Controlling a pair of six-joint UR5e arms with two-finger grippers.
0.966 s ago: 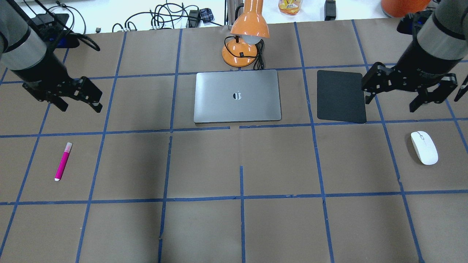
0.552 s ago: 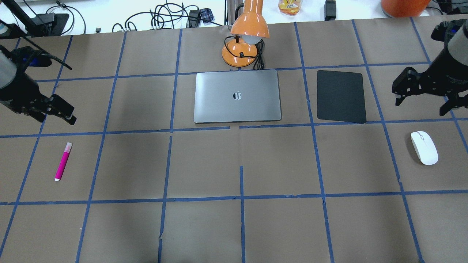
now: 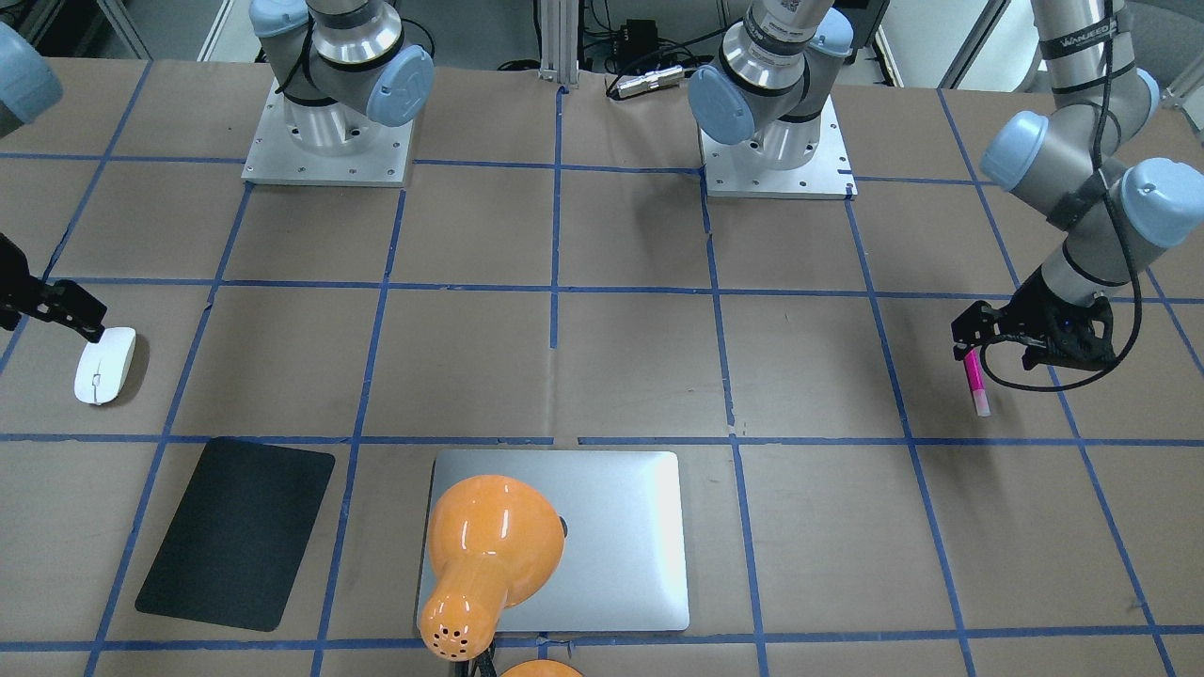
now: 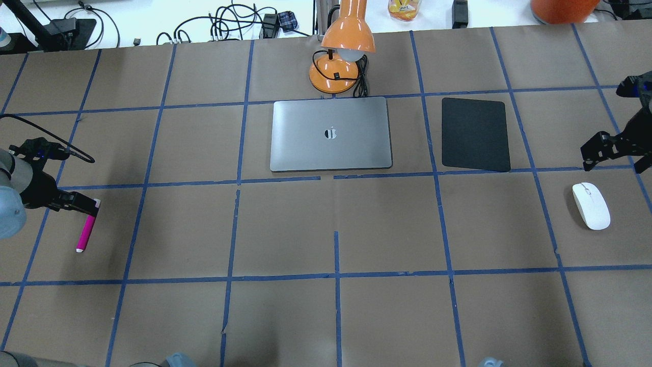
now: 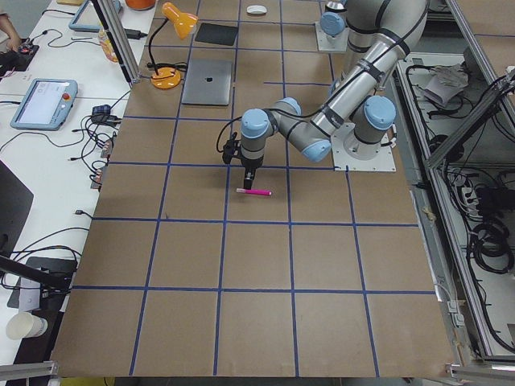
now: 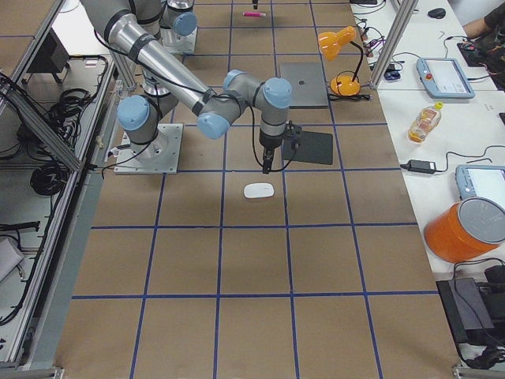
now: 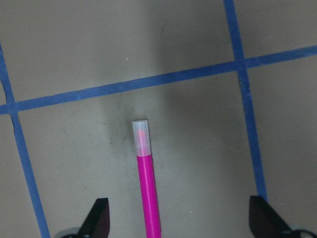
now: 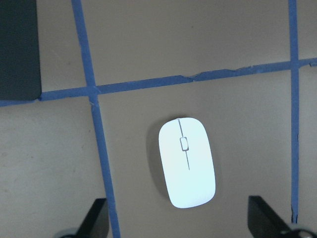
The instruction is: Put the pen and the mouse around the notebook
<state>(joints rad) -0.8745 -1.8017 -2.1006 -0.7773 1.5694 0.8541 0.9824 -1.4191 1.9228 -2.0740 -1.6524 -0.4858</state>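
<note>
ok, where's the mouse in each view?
Front-facing: mouse far left, mid-height.
Overhead: mouse right side, below the black mat.
Exterior left: mouse at top edge.
Exterior right: mouse at centre.
Left wrist: not in it.
Right wrist: mouse at centre.
Landmark: the black mat, next to it.

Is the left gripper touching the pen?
Apart. The left wrist view shows the pen lying between the open fingers of the left gripper, with bare paper visible on each side of it.
</note>
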